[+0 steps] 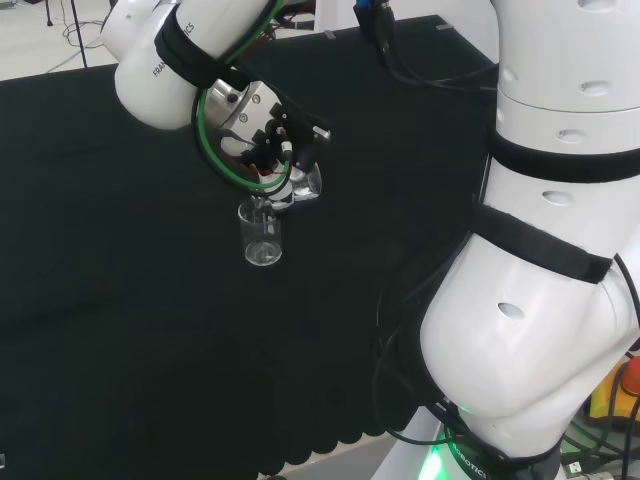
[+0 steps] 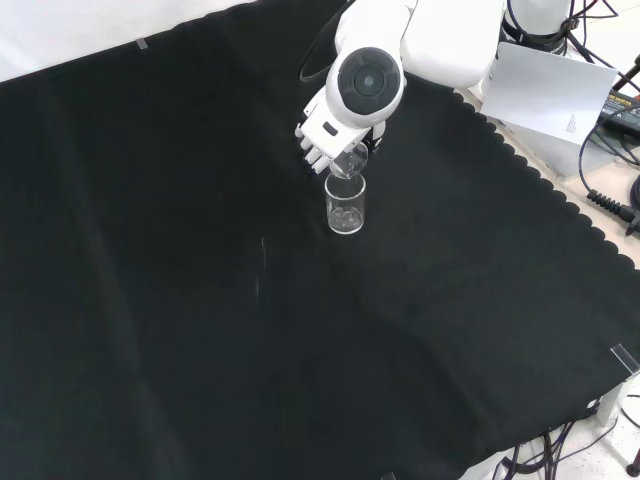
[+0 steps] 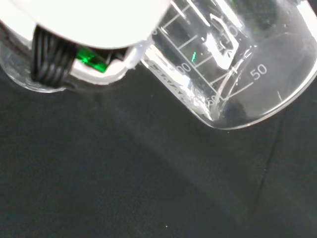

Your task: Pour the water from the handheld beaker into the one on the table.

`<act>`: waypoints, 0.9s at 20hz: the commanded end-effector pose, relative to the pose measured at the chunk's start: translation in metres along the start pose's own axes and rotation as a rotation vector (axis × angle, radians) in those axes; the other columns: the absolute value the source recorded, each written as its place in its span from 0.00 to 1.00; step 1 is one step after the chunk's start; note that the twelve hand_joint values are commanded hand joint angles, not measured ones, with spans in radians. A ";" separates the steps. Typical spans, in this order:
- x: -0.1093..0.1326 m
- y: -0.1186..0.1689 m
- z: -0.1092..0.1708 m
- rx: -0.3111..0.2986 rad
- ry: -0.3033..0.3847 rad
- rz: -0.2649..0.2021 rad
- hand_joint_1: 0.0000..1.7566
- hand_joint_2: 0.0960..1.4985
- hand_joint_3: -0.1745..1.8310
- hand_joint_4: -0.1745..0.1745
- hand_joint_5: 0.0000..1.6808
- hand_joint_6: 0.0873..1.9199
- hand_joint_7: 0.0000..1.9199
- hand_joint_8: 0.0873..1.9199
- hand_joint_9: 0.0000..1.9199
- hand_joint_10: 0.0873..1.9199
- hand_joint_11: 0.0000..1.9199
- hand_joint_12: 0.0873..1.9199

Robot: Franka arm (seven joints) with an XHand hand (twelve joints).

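A clear glass beaker stands upright on the black cloth; in the front view this standing beaker sits just below the hand. The hand holds a second clear beaker, tilted steeply with its lip over the standing one's mouth. In the front view the hand curls round the tilted beaker right above the standing beaker's rim. Close up in the wrist view, the held beaker shows printed graduations and lies tipped on its side. I cannot tell how much water either vessel holds.
The arm's big white links rise at the right of the head view. The cloth's scalloped edge runs at the right of the front view, with cables and a white box beyond it.
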State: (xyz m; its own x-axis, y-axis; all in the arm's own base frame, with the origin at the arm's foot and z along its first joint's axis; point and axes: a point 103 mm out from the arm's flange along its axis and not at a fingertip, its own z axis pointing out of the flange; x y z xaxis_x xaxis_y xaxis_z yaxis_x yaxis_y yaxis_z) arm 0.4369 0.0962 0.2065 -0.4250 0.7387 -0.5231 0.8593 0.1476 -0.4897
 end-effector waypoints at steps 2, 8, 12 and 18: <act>-0.001 -0.001 -0.002 0.001 -0.016 0.007 0.74 0.36 0.52 0.00 0.67 0.49 0.62 0.48 0.79 0.38 0.65 0.46; 0.000 0.000 -0.002 0.014 -0.051 0.017 0.74 0.36 0.52 0.00 0.67 0.49 0.62 0.48 0.78 0.38 0.65 0.46; 0.000 0.001 -0.003 0.026 -0.056 0.021 0.74 0.35 0.52 0.00 0.67 0.49 0.62 0.48 0.78 0.38 0.65 0.46; 0.001 0.001 -0.004 0.036 -0.085 0.027 0.74 0.35 0.52 0.00 0.67 0.49 0.62 0.48 0.78 0.38 0.65 0.46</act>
State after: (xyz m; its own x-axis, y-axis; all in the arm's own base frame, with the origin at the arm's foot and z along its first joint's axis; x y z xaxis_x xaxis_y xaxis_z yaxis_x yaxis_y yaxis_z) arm 0.4390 0.0989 0.2086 -0.4247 0.6973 -0.5774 0.8598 0.1108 -0.4985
